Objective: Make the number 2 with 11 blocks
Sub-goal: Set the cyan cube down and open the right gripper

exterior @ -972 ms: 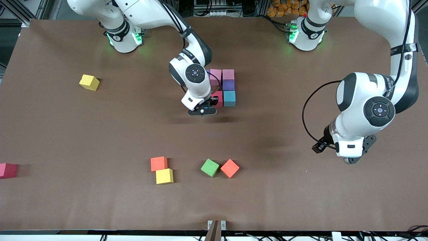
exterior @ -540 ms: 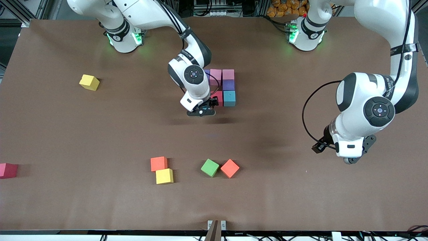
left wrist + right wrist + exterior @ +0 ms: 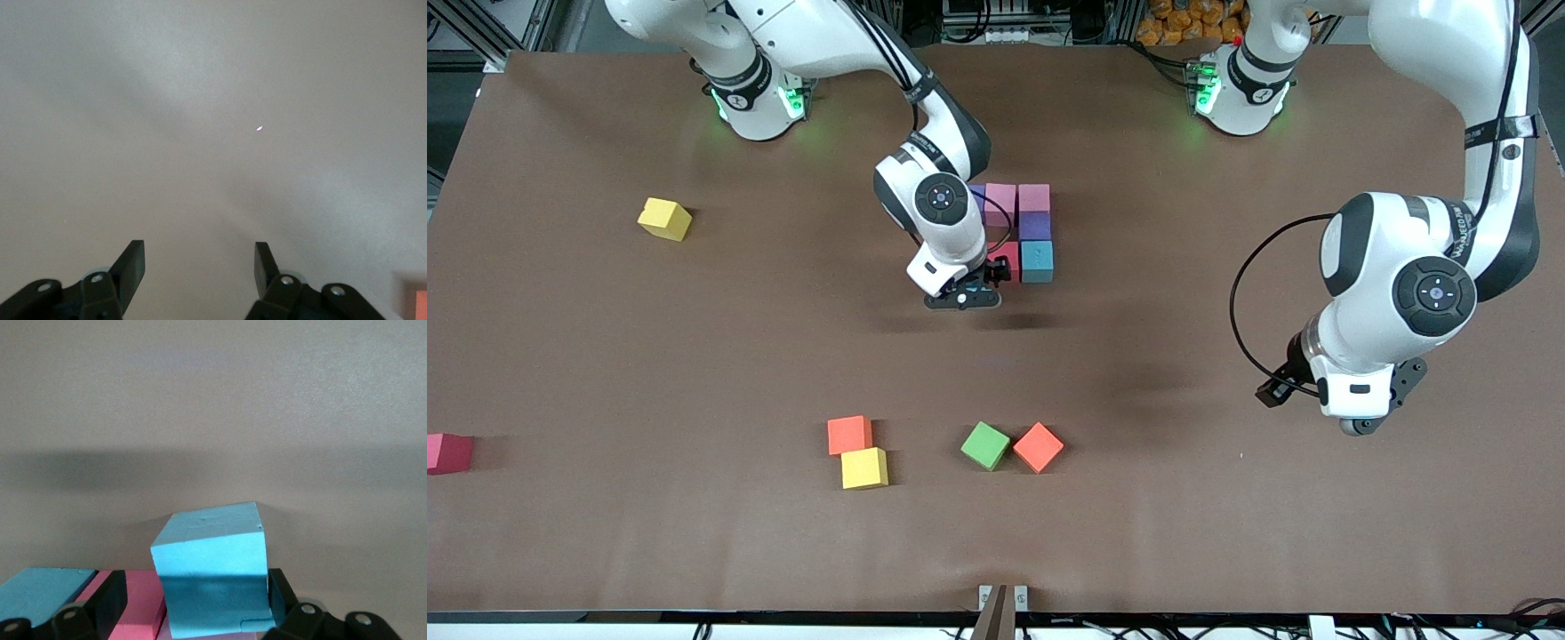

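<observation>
1. While I read no lettering on any cube, I count two yellow, two orange, one green (image 3: 985, 445), one red (image 3: 448, 452) lying loose.
2. Right gripper (image 3: 193, 603) stands open around a light blue cube (image 3: 213, 577) at the partly built number 2 (image 3: 1035, 227).
3. Left gripper (image 3: 198, 267) waits open, holding nothing.

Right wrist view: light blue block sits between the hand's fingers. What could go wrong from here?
One finger of the right hand looks pressed to the light blue block, so lifting away may drag or tilt it. The other finger stands beside the pink block and could nudge it askew. The left hand waits open over the table.
</observation>
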Robot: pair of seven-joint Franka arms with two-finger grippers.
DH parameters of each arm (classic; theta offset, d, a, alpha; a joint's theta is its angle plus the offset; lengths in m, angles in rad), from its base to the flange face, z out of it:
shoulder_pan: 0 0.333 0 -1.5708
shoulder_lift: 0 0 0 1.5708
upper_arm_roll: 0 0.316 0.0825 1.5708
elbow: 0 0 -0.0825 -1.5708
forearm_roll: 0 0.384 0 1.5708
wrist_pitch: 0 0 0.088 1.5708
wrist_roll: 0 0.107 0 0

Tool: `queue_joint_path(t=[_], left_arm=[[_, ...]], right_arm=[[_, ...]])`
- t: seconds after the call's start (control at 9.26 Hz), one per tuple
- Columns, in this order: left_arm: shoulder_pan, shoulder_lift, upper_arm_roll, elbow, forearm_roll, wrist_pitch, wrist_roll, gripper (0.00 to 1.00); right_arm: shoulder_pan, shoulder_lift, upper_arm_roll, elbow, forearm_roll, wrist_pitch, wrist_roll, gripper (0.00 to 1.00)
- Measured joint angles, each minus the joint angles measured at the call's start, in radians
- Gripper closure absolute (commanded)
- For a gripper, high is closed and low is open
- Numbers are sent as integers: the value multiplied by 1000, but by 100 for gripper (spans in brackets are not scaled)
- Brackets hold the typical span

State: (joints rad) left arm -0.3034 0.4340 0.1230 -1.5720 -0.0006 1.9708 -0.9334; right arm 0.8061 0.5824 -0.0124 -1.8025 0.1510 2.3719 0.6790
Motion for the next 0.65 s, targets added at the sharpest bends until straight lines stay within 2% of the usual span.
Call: queue_joint_path(t=[0.65], left_arm=[[-1, 4, 0, 0, 0, 0, 0, 26]], right_arm=[[1, 10, 8, 0, 3, 26, 0, 9]])
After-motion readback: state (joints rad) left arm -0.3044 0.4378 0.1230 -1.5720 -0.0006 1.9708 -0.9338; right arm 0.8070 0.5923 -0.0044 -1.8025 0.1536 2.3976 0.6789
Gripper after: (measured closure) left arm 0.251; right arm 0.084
